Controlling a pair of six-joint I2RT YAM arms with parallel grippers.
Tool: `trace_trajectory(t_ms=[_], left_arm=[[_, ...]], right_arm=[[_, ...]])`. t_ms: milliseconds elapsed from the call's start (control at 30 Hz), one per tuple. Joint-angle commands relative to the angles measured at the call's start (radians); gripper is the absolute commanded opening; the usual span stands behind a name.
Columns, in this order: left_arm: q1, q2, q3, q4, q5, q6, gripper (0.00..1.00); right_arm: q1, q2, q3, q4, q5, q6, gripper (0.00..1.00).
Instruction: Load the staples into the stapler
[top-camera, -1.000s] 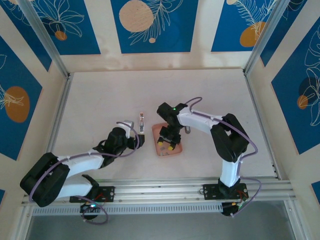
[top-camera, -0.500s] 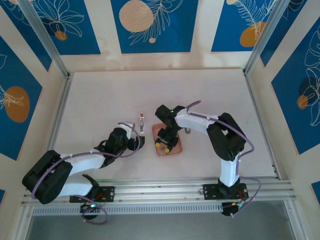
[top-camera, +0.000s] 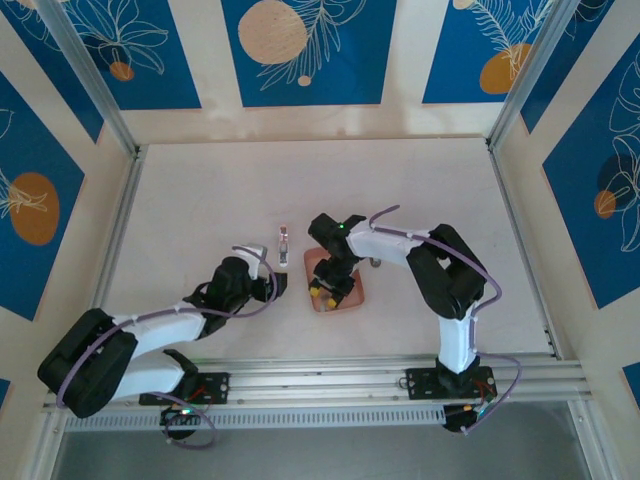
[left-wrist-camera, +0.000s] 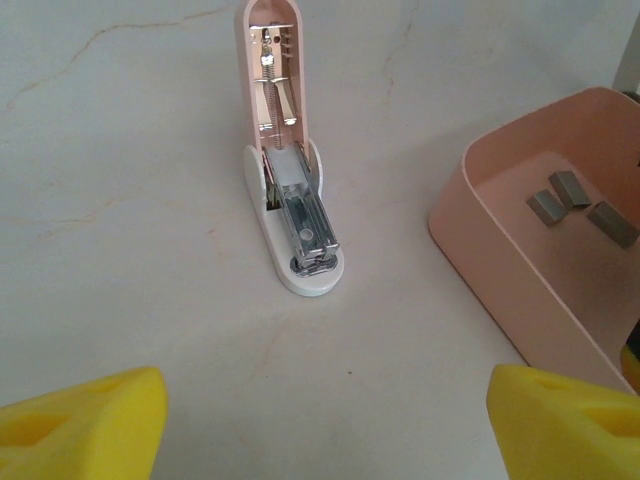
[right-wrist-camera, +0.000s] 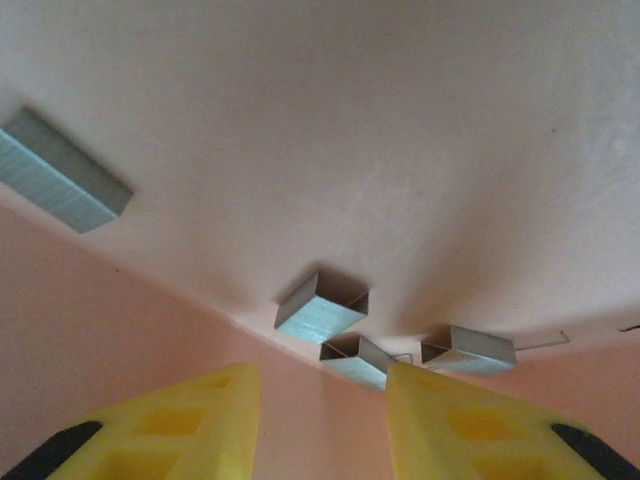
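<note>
Left hand (left-wrist-camera: 325, 425) wide open near opened pink-white stapler (left-wrist-camera: 290, 215); right hand (right-wrist-camera: 322, 420) part-open, empty, over grey metal staples (right-wrist-camera: 322, 308) in salmon-pink tray (left-wrist-camera: 500, 262).

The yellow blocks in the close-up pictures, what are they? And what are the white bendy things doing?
The white bendy things are two robot arms, seen from a camera above the table. Each ends in an end effector, a pincher with two yellow fingers, and carries a little camera for the close-ups. The left end effector is open, facing a pink stapler flipped open on the table. The right end effector is open too, reaching into a pink tray above small grey staples. Neither holds anything.
</note>
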Motion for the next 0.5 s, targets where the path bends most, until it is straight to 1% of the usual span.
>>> trace_trajectory(t_ms=[0, 267, 467], left_arm=[[0.014, -0.025, -0.013, -0.018, 0.014, 0.028, 0.83], [0.027, -0.048, -0.009, -0.040, 0.013, 0.042, 0.83], [0.033, -0.049, -0.010, -0.048, 0.020, 0.043, 0.83]], right_arm=[[-0.002, 0.026, -0.003, -0.017, 0.029, 0.023, 0.37], [-0.003, 0.067, 0.049, -0.056, 0.102, -0.001, 0.34], [-0.003, 0.069, 0.060, -0.079, 0.162, -0.018, 0.26]])
